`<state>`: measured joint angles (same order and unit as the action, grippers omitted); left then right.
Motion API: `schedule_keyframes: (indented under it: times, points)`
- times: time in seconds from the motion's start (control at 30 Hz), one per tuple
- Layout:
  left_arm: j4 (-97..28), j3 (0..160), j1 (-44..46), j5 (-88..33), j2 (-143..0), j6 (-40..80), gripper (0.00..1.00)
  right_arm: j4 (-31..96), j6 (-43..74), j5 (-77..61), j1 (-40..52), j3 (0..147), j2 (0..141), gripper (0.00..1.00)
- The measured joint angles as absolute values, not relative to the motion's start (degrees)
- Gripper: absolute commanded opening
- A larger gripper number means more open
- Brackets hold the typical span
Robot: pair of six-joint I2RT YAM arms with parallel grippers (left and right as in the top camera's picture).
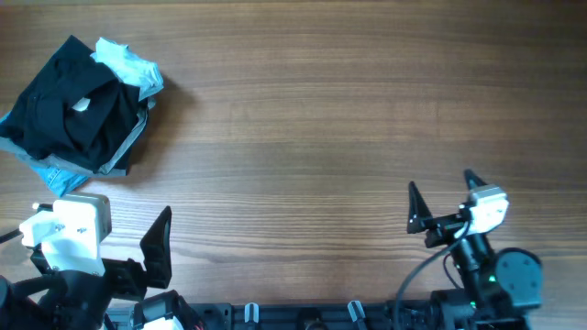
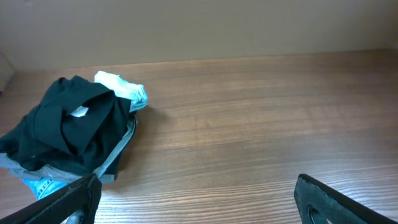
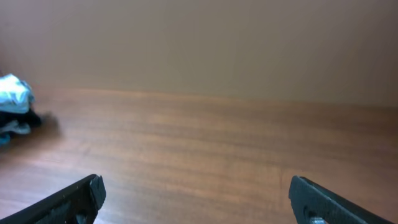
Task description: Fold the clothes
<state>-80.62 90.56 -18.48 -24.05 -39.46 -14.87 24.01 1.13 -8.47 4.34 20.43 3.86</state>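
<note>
Along the table (image 1: 321,110) edge, left pincer (image 2: 198,203) and right pincer (image 1: 444,194) hover, jaws parted.

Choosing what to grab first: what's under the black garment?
Under the black garment, a grey edge and blue cloth peek out; how many pieces, or their shape, is hidden.

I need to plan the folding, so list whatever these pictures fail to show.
1. Pile of clothes, overhead and left wrist: the number of garments cannot be told, as the black garment covers those beneath.
2. Blue garment: only an edge shows under the pile.
3. Pale garment: too crumpled to tell what kind it is.
4. Right wrist: the pile is cut off by the left edge.
</note>
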Motion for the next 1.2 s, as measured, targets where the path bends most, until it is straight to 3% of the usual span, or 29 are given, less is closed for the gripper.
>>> schedule_keyframes:
  times: [0.33,1.2]
  points:
    - [-80.6,90.6,-18.5,-24.0,-39.5,-14.9,1.0,17.9,0.9,-8.4,6.6,6.9,1.0,1.0]
    - [-80.2,90.6,-13.8,-22.5,-39.4,-15.0,1.0,17.5,0.9,-8.4,6.6,6.5,1.0,1.0]
